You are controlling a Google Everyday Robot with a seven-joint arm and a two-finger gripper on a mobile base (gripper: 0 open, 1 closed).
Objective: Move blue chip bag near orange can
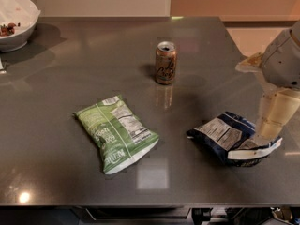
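gripper [263,136]: at blue chip bag [220,134] right end, covering it; holding nothing.
orange can [165,63]: upright, well apart.

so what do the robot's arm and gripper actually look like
The arm is a rounded pale grey shell with small dark holes. Below it the gripper, near the right edge of the table at the right end of the blue chip bag, is cream, blocky and segmented. No cables or markings show.
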